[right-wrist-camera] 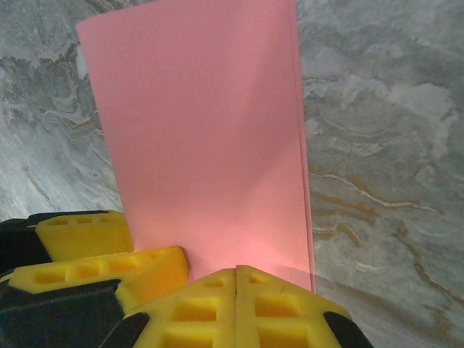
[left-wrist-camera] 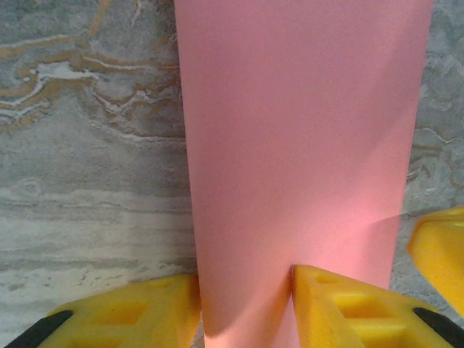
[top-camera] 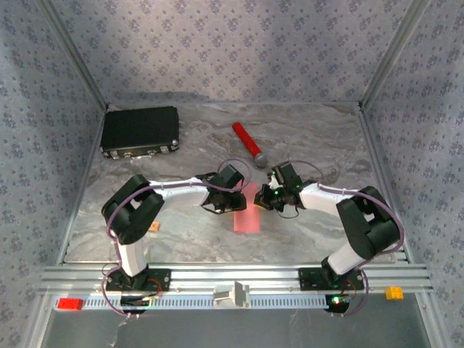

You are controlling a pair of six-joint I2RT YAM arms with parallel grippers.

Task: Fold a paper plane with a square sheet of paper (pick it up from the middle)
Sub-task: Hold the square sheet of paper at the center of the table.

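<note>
Lying flat on the marbled bench (top-camera: 326,145) between the two arms, the square sheet of paper (top-camera: 246,217) shows as a narrow pink rectangle rather than a square. In the right wrist view its long right-hand edge shows two layers, one on the other (right-wrist-camera: 203,145), so I judge the first half-fold to be made.

The right gripper (right-wrist-camera: 235,274) has its fingers pressed together, with no paper visible in the seam between them. Its tips sit around the middle of the strip, as if bearing down on the crease.

The left gripper (left-wrist-camera: 245,281) is spread. One finger stands just beside the paper's edge and the other lies over its surface (left-wrist-camera: 297,130). I cannot tell whether it presses the sheet or only hovers. From above, the two grippers (top-camera: 225,205) (top-camera: 263,203) meet the strip's middle from either side.

By my reckoning most of the job is left. No corners are turned in to form a nose, there are no wings, and the outline has no point anywhere. The black case (top-camera: 139,130) and the red cylinder (top-camera: 246,143) lie apart from the work, toward the far side.
</note>
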